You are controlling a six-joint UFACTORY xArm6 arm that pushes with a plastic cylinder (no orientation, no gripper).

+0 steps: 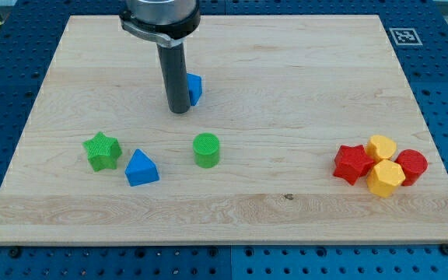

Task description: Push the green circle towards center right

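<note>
the board (286,70) is a pale wooden slab filling most of the view. my rod (174,66) comes down from the view's top, and my tip (179,111) rests on the wood; there is no pincer here, so nothing is clenched or grasped. a blue block (195,89), shape unclear as the rod hides part of it, sits just right of the tip, seemingly touching the rod. the green circle (206,150) stands apart below and slightly right of the tip, upright, its round face up, its axis vertical, favouring no side. farther below-left lie the blue triangle (141,168) and green star (102,151). far right cluster a red star (352,162), two yellow blocks (385,177), and a red cylinder (411,166).
</note>
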